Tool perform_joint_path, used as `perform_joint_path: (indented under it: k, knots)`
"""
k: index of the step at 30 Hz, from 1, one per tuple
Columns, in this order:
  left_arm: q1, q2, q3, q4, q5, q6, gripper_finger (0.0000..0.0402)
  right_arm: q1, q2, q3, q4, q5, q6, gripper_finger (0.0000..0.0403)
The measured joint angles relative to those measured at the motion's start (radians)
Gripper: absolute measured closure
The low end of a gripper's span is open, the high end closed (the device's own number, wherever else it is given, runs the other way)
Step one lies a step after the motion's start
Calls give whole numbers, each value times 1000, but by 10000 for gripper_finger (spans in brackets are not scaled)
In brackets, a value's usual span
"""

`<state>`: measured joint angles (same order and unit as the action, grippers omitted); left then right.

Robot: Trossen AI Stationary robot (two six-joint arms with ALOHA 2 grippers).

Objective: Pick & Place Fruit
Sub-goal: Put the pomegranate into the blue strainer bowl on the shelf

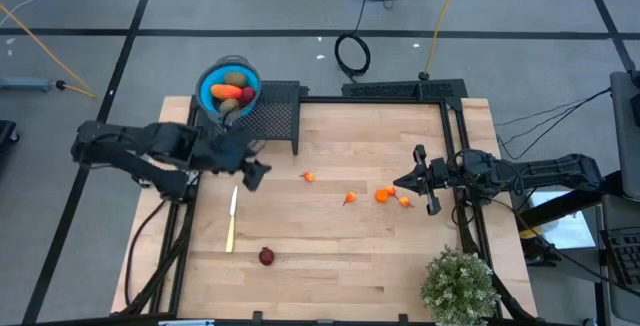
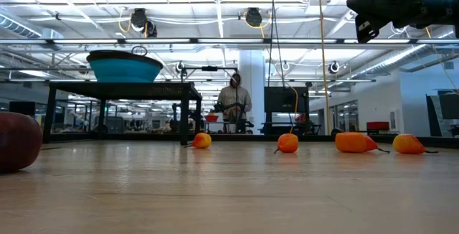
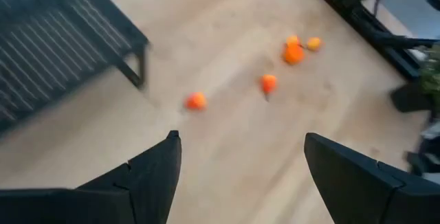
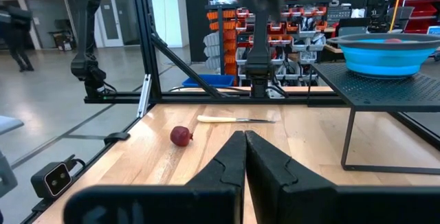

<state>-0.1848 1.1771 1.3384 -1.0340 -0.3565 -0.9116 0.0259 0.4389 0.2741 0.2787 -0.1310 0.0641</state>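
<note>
At the far left, the blue bowl (image 1: 229, 88) sits on a black raised rack (image 1: 275, 116) and already holds several fruit: orange, red and olive pieces, presumably dropped there as the goal. Just near of it, the left gripper (image 1: 252, 171) hangs above the wood with its fingers wide apart and nothing between them, likely freed up for another pick. Below it lies the pale knife (image 1: 232, 218), and near the front edge a dark red round fruit (image 1: 266, 256) rests alone. Toward the middle and right, small orange fruit (image 1: 308, 176) are scattered on the table (image 1: 330, 266), glossy, some with thin stems, the last ones clustered just beside the right gripper (image 1: 408, 181), which waits high above the table at the right edge with its fingers pressed together, empty.
</note>
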Motion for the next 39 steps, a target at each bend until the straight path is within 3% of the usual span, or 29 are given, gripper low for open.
perform_joint_path:
  k: [4,8,29,39]
  knots:
    - [-103,40,-1,-4,2,-170,94,0,0,0,0,0,-1,399]
    - [-166,97,-1,-15,76,-318,94,0,0,0,0,0,-1,399]
    - [-326,415,-1,-12,449,-1060,94,0,0,0,0,0,-1,399]
    - [-366,500,0,-8,427,-1302,94,0,0,0,0,0,-1,399]
